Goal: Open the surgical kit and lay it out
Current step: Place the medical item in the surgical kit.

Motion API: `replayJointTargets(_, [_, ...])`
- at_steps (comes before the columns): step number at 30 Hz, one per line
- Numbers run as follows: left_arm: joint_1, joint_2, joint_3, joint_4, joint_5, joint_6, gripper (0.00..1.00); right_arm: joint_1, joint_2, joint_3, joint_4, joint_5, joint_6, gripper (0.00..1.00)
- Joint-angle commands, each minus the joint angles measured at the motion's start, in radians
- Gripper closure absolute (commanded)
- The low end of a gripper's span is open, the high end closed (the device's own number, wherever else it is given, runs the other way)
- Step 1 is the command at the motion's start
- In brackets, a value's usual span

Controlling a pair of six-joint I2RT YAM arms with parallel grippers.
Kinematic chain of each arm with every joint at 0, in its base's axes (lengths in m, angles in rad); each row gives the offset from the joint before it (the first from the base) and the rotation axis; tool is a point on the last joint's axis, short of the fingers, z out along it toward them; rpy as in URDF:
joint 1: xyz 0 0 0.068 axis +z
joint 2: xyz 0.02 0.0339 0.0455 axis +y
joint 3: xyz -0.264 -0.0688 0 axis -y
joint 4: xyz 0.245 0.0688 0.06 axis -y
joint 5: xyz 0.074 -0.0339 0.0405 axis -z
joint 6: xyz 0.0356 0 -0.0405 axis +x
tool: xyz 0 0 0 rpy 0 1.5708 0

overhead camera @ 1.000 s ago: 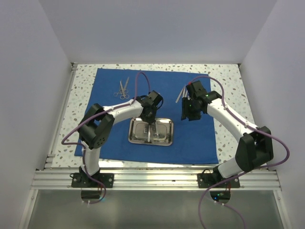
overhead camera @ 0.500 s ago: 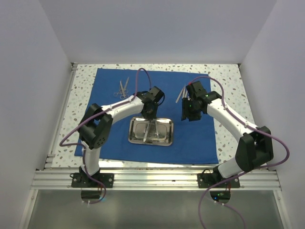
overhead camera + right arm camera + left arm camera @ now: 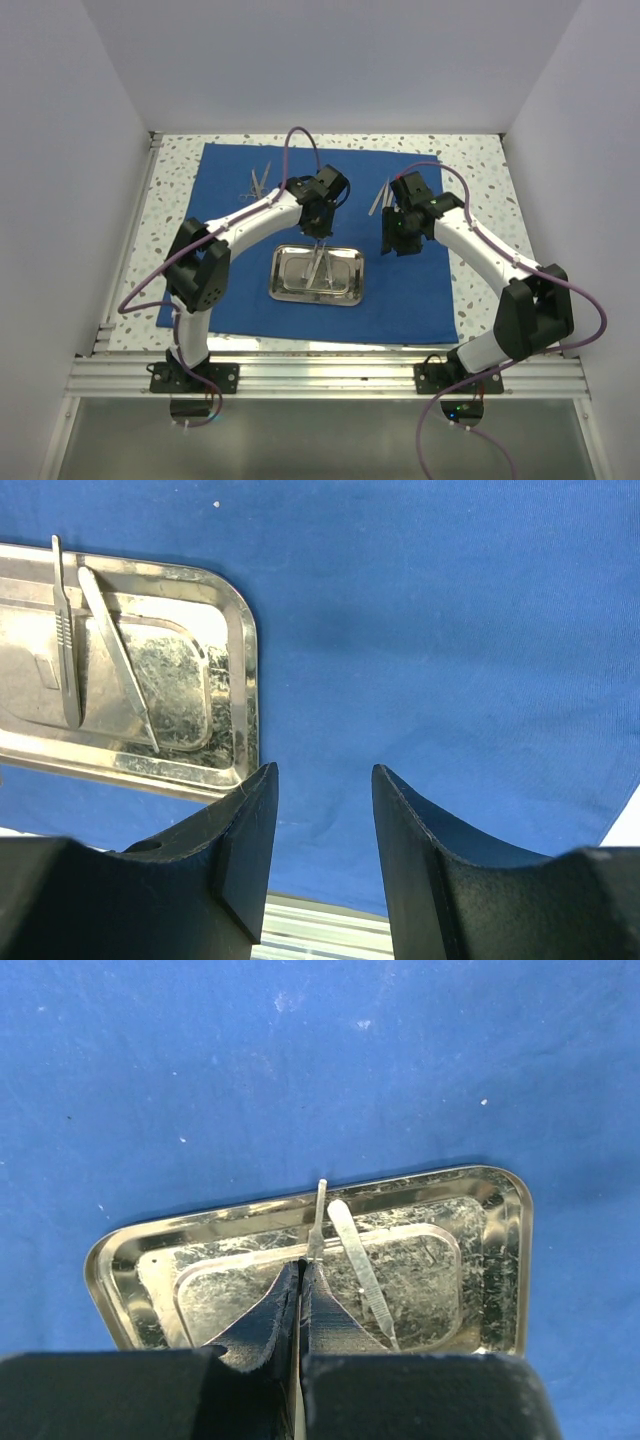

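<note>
- Fingers (image 3: 262, 1312) of the left gripper (image 3: 307, 1265) are pressed together on a thin silver metal instrument (image 3: 318, 1215), whose slim end sticks out past the black tips.
- From above, we see this gripper over the far half of a shiny rectangular steel tray (image 3: 350, 292), with the clamped instrument pointing down into it. We cannot tell whether its lower end touches the tray floor.
- Just beside the held piece, a second thin silver instrument (image 3: 362, 1275) lies slantwise on the tray floor.
- The tray sits flat on a royal-blue cloth sheet (image 3: 410, 290), spread open as 1 large rectangle. The tray is around the sheet's middle, nearer its front edge.
- The 2 black fingers of the right gripper (image 3: 322, 775) stand apart with nothing between them, only blue cloth below. We see it to the right of the tray, clear of the rim.
- On the far left part of the sheet lie silver scissors (image 3: 258, 186), partly behind the left arm.
- On the far side, just beside the right gripper, some thin metal tools (image 3: 379, 198) lie on the cloth. We cannot tell how many.
- The cloth covers most of a speckled white table (image 3: 175, 165).
</note>
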Motion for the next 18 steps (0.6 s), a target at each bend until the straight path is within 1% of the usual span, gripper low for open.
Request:
replayJointTargets(1, [0.007, 0.016, 0.040, 0.002, -0.036, 0.034, 1.00, -0.002, -0.016, 0.004, -0.002, 0.007, -0.002, 0.54])
replayJointTargets(3, [0.021, 0.068, 0.086, -0.004, -0.055, 0.055, 1.00, 0.000, -0.016, 0.000, -0.005, 0.010, -0.004, 0.53])
replayJointTargets(4, [0.026, 0.088, 0.144, -0.004, -0.063, 0.064, 1.00, 0.000, -0.018, -0.002, -0.006, 0.010, -0.004, 0.53])
replayJointTargets(6, [0.050, 0.131, 0.205, 0.008, -0.086, 0.090, 1.00, -0.002, -0.019, -0.008, -0.008, 0.009, -0.002, 0.53])
replayJointTargets(8, [0.072, 0.203, 0.290, 0.030, -0.101, 0.110, 1.00, 0.000, -0.021, -0.011, -0.014, 0.012, -0.002, 0.54])
replayJointTargets(13, [0.159, 0.386, 0.481, 0.132, -0.123, 0.176, 1.00, 0.000, -0.029, -0.003, -0.048, 0.015, 0.004, 0.54])
replayJointTargets(16, [0.210, 0.470, 0.569, 0.198, -0.144, 0.201, 1.00, 0.000, -0.039, 0.003, -0.072, 0.010, 0.007, 0.54])
replayJointTargets(18, [0.247, 0.512, 0.603, 0.252, -0.126, 0.204, 1.00, 0.000, -0.044, 0.003, -0.091, 0.013, 0.010, 0.54])
